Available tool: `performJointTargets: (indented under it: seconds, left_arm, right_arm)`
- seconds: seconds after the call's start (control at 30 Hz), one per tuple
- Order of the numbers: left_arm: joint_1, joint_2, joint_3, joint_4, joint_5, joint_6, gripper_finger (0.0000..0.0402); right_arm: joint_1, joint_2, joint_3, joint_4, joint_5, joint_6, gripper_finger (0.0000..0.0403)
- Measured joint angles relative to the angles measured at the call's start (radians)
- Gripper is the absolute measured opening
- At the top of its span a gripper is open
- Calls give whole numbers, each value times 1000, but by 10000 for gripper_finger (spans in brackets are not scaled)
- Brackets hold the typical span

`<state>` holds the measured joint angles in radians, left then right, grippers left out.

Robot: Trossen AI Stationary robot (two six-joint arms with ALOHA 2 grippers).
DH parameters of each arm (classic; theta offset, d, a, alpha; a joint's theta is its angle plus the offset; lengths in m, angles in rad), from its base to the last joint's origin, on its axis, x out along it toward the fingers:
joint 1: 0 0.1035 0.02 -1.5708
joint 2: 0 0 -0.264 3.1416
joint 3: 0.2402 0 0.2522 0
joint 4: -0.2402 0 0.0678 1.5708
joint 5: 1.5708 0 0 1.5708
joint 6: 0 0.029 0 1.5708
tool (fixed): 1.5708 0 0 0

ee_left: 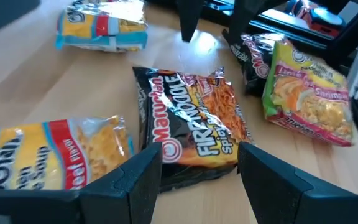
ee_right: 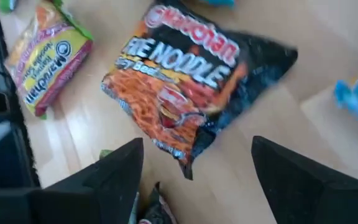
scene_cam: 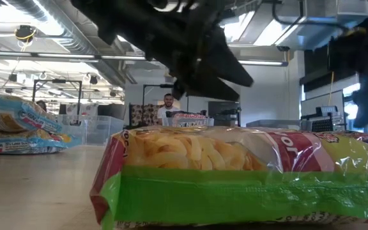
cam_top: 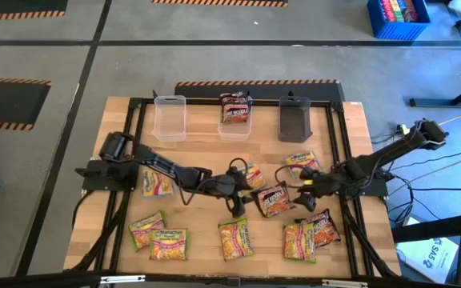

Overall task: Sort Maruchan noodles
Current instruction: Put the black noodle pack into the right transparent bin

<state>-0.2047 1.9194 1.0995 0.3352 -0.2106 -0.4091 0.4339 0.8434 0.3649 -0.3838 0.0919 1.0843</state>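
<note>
A dark maroon Fire Noodle packet (cam_top: pixel 272 199) lies flat on the table between my two grippers. My left gripper (cam_top: pixel 245 196) (ee_left: pixel 197 165) is open, and its fingers stand on either side of the packet's (ee_left: pixel 188 127) near end. My right gripper (cam_top: pixel 301 194) (ee_right: pixel 194 155) is open on the opposite side, facing a corner of the packet (ee_right: pixel 194 74). Other packets lie flat around: yellow-orange ones (cam_top: pixel 157 182) (cam_top: pixel 302 164), yellow-green ones (cam_top: pixel 169 244) (cam_top: pixel 235 238) (cam_top: pixel 298 240), and a maroon one (cam_top: pixel 324 228). Another maroon packet (cam_top: pixel 235 108) sits in the middle clear tub.
Along the far edge stand an empty clear tub (cam_top: pixel 169 118), the clear tub (cam_top: pixel 234 128) with the maroon packet, and a dark grey tub (cam_top: pixel 295 118). A yellow-green packet (scene_cam: pixel 235 179) fills the low view's foreground. A person (scene_cam: pixel 167 102) shows in the room behind.
</note>
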Motion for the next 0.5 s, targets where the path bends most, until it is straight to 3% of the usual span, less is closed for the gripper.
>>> performJointTargets:
  seconds: [0.27, 0.5]
  left_arm:
    - [-1, 93, 56, 13, 41, -7, 204]
    - [-14, 148, 67, 43, 45, -34, 204]
  right_arm:
    - [-2, 2, -158, 276, 20, 95, 280]
    - [-2, 66, -184, 368, 105, 91, 280]
